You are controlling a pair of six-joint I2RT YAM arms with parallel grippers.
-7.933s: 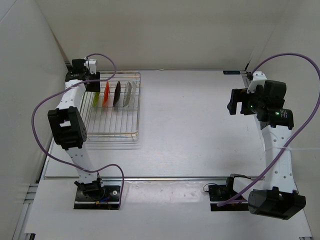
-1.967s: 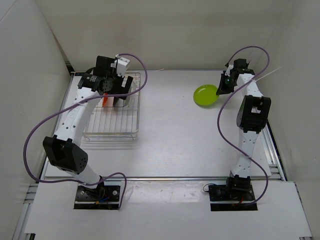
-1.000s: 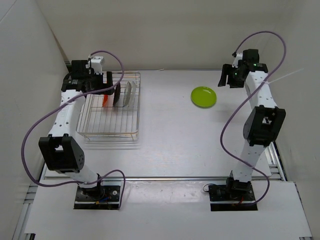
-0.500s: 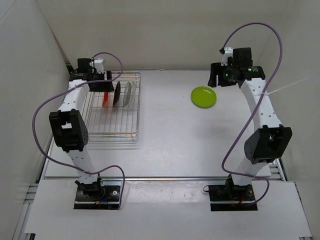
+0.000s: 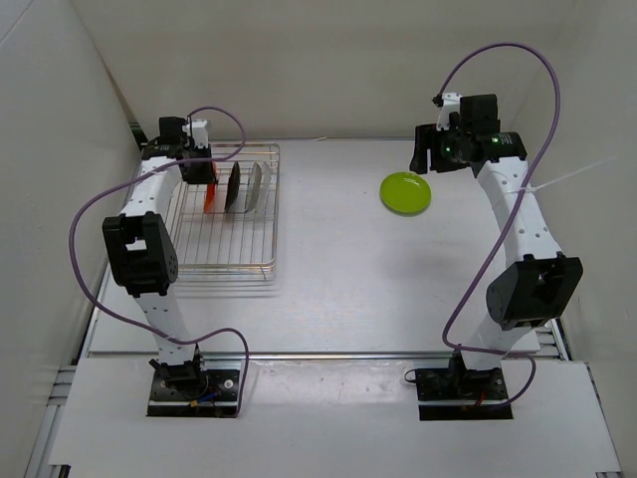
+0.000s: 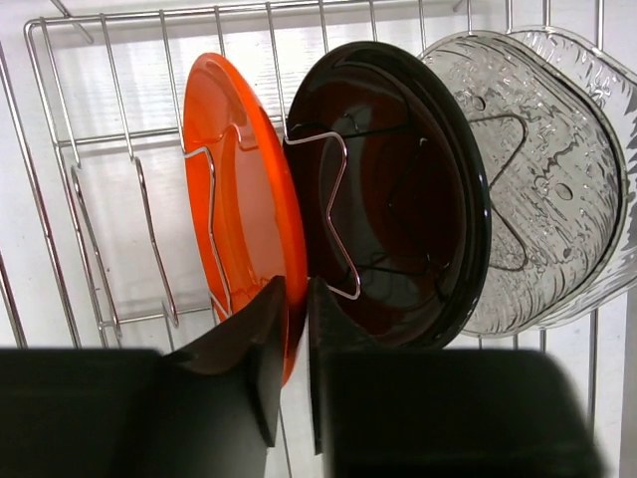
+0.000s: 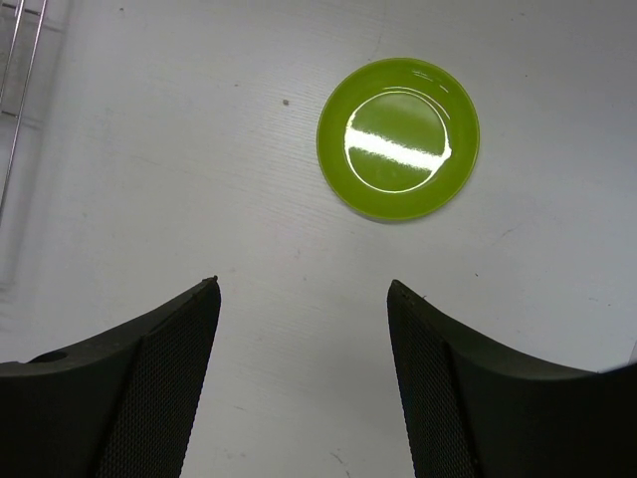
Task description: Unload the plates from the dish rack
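The dish rack sits at the back left. An orange plate, a glossy black plate and a clear glass plate stand on edge in it, side by side. My left gripper reaches down from above and is shut on the near rim of the orange plate, one finger on each face. The lime green plate lies flat on the table at the back right. My right gripper hangs open above the table just short of the green plate, holding nothing.
The rack's wire dividers run between the plates. White walls close in the table at the left, back and right. A purple cable loops off each arm. Bare white tabletop lies between the rack and the green plate.
My left gripper moved sideways onto the orange plate's rim and its jaws closed on it. The right arm drew back and to the left, still open.
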